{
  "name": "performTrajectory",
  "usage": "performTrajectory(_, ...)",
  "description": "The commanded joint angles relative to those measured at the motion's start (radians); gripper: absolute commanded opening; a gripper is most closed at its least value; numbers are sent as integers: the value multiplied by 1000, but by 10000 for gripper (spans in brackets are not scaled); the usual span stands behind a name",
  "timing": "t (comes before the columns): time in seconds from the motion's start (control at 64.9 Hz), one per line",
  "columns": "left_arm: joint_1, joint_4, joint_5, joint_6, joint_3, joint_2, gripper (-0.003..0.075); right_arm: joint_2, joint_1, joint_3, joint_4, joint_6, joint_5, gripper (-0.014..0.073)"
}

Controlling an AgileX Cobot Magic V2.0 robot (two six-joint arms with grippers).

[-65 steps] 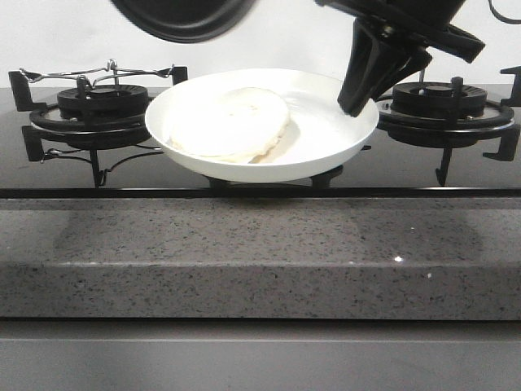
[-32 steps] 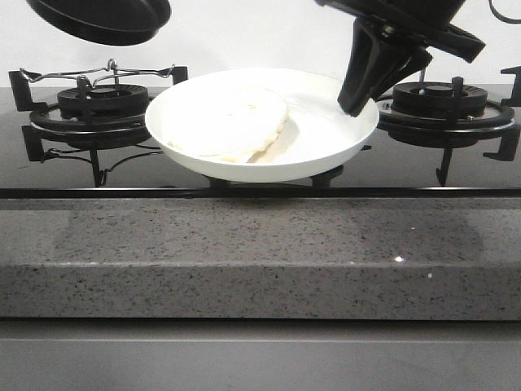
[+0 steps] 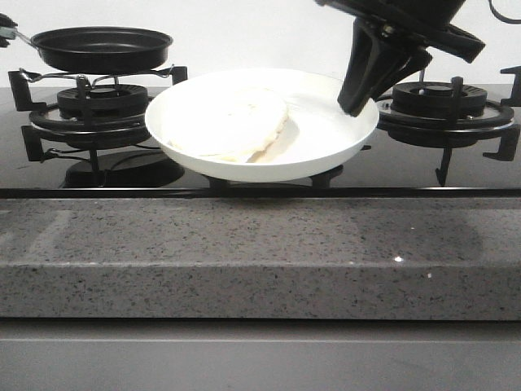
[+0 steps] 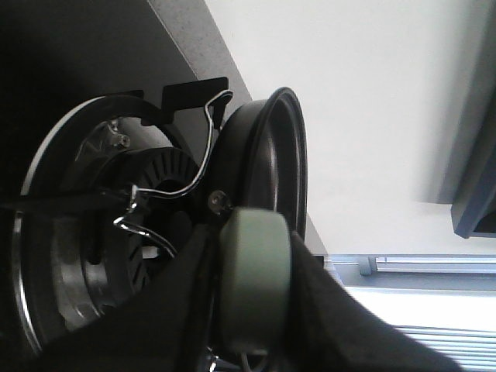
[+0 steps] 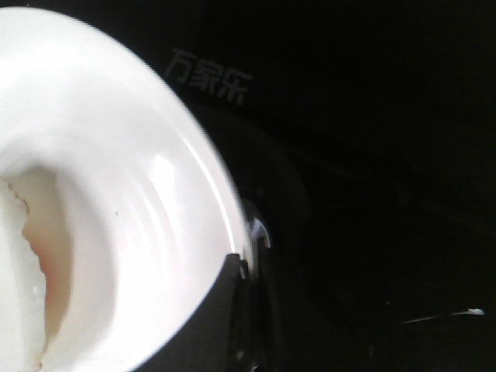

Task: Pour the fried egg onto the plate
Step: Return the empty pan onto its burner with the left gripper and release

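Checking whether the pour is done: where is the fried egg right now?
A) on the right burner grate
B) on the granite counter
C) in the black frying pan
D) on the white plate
D: in the front view the fried egg lies flat inside the white plate, while the black frying pan sits level over the left burner.

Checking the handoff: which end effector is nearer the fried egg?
Right. The right end effector grips the rim of the plate holding the fried egg; the left holds the frying pan over the left burner.

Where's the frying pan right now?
Front view: the frying pan sits far left, level above the left burner, left of the plate.
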Motion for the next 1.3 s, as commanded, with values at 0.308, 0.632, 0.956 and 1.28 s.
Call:
performTrajectory(0.308,8,-47,53,-26,-34,-40,493,-39,-1,-24,14,-6,-34,-69)
performTrajectory(0.632,97,-31,91,-26,-34,-42,596,-39,-1,-24,14,-6,-34,-69)
performTrajectory(0.956,201,16,159,-12,-34,-111,583,-39,-1,-24,14,-6,-34,-69)
performTrajectory(1.28,100,491,-33,-38,-34,-391,566,-39,-1,-24,14,-6,-34,-69)
